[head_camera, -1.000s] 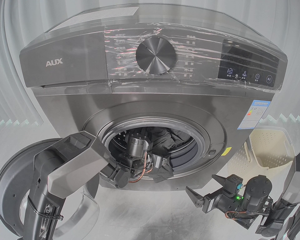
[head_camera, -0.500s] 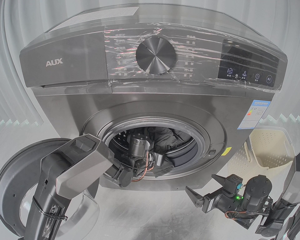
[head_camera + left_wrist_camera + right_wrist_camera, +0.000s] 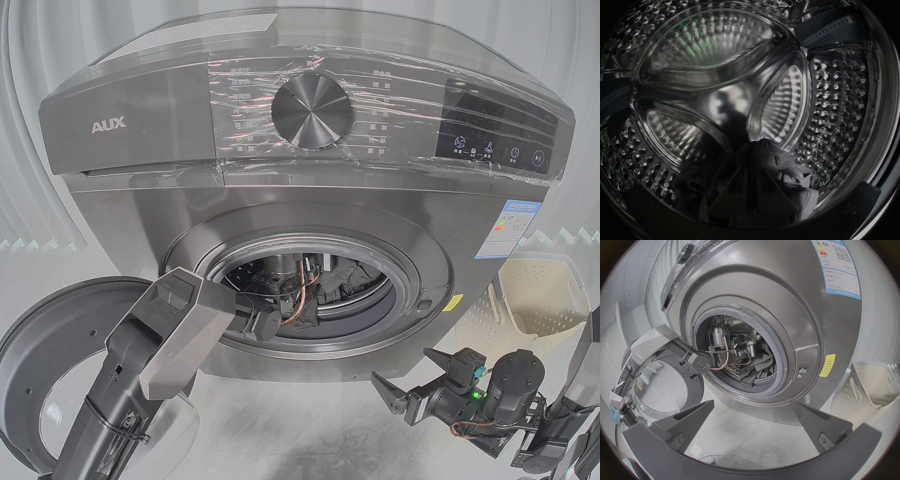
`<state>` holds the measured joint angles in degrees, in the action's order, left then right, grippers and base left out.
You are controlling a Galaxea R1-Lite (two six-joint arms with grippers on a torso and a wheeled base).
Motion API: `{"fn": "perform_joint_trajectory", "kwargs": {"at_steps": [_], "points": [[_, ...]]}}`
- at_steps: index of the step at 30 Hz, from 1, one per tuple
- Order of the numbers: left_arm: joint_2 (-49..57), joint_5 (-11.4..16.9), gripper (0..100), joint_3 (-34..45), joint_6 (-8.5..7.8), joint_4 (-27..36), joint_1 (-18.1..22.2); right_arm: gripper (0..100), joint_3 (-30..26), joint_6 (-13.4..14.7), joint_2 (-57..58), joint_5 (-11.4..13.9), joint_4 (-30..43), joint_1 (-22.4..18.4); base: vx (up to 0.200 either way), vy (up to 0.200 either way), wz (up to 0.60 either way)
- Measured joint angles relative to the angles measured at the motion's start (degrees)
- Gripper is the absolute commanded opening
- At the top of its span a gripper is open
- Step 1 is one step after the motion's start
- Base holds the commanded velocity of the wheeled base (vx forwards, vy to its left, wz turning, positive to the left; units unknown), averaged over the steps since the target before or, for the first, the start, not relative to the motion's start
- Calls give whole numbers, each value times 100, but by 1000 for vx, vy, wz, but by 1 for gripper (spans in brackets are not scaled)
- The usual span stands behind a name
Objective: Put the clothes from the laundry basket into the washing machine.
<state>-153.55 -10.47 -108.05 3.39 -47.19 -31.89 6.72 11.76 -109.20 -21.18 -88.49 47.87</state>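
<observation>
Clothes (image 3: pixel 342 279), dark and crumpled, lie inside the washing machine (image 3: pixel 312 206), low in the round opening. The left arm (image 3: pixel 181 325) goes in through that opening, and the left gripper (image 3: pixel 310 284) sits among the fabric; whether it grips or is loose cannot be told. The door (image 3: pixel 56 337) hangs wide open to the machine's left. Clear film wraps the control panel (image 3: pixel 350 112). The right gripper (image 3: pixel 402 367) hangs outside, low in front of the machine's right side, its fingers spread apart and holding nothing. A cream laundry basket (image 3: pixel 544 294) stands just beside the machine on the right. The floor (image 3: pixel 281 425) is pale grey and glossy, and white pleated curtains (image 3: pixel 25 156) close off the room behind.

From the left wrist, the perforated steel drum (image 3: pixel 837 93) curves all round, with the dark garments bunched on its lower wall.

From the right wrist, the fabric lies against the grey door seal (image 3: pixel 784 365), the basket's perforated wall is near the machine's lower corner, and a yellow sticker (image 3: pixel 827 365) is on the front panel.
</observation>
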Motion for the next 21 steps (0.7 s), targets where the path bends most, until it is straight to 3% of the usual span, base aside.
{"fn": "perform_joint_trajectory", "kwargs": {"at_steps": [3,4,12,21], "points": [[-149,-69,0,-238,6,-18,50,100,0,2,0,0,0,-5,0,0,0],[-188,-79,100,-279,11,-32,63,100,-2,2,0,0,0,-6,0,0,0],[-204,-77,100,7,24,4,63,100,-7,2,2,0,0,-9,0,0,0],[388,312,100,1579,-6,424,9,100,-16,13,-9,5,2,-11,0,0,0]]}}
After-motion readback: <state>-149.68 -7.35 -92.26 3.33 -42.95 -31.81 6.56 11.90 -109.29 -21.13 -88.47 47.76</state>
